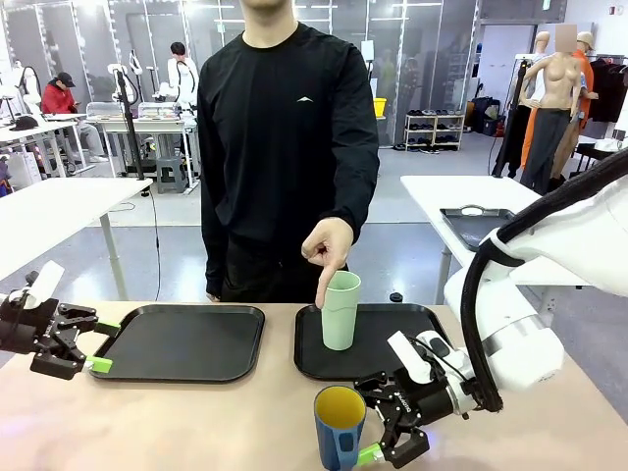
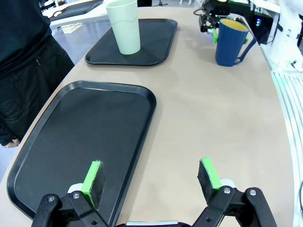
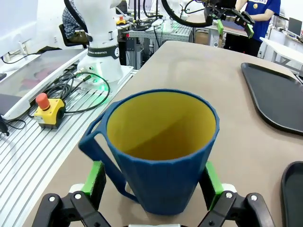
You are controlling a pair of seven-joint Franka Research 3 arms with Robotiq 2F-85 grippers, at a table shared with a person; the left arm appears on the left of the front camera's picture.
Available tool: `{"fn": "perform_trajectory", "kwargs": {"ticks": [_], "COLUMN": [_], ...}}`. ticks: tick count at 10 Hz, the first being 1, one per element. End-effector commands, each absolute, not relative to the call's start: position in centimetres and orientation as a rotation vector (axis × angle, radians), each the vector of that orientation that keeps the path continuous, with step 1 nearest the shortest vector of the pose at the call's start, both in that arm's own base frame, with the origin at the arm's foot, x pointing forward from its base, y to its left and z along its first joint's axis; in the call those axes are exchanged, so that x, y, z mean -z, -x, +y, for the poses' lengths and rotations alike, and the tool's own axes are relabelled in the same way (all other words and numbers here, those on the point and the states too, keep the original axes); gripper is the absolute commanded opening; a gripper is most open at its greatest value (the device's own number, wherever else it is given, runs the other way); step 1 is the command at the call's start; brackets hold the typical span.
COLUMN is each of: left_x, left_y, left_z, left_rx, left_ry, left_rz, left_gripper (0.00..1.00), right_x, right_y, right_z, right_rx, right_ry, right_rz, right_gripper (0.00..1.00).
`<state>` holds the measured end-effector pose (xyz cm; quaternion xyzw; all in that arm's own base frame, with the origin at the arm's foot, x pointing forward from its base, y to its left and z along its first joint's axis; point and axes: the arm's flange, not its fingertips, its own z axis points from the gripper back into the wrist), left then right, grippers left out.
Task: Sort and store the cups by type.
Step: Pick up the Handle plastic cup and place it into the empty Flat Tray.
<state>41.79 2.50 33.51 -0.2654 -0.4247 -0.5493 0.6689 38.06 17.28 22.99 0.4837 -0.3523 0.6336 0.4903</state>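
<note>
The room around me is a large, bright workshop hall with a grey floor, white tables and other people at benches far back. My own table [image 1: 245,422] is a pale beige top, and beyond my edge of it a ribbed metal deck carries cables and a yellow box with a red button [image 3: 47,109]. A person in a black top [image 1: 285,137] stands at the far side, one hand [image 1: 328,245] lowered with a finger pointing down at the rim of the mint-green tumbler [image 1: 340,310]; whether the fingertip touches it I cannot tell.

Two black trays lie side by side on the table. The left tray [image 1: 186,340] is bare; the right tray [image 1: 412,329] holds the tumbler, standing upright near its far left part.

The dark blue cup [image 1: 340,428], yellow inside, stands upright on the bare tabletop near my edge, in front of the right tray, its handle [image 3: 97,151] turned to one side. The picture edge cuts off its base.

My right pincer [image 3: 154,182] is spread wide with the blue cup between its green pads; each pad sits just beside the wall, and I cannot make out contact. My left pincer [image 2: 154,182] is also wide open and holds nothing, one pad over the left tray's near corner, the other over bare table.
</note>
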Motion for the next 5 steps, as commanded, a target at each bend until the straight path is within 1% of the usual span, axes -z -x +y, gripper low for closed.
{"fn": "perform_trajectory", "kwargs": {"ticks": [1, 5], "left_x": [-33.3, -33.3], "left_y": [-41.8, -41.8], "left_z": [2.5, 2.5], "left_rx": [1.251, 1.251], "left_ry": [0.598, 0.598], "left_rz": [-0.963, -0.963], "left_gripper": [1.0, 1.0], "right_x": [-21.2, -20.5], "right_y": [-37.6, -37.7], "right_z": [18.3, 19.7], "right_rx": [-1.541, -1.534], "right_ry": [-1.169, -1.191], "right_rz": [-0.908, -0.926], "right_gripper": [1.0, 1.0]}}
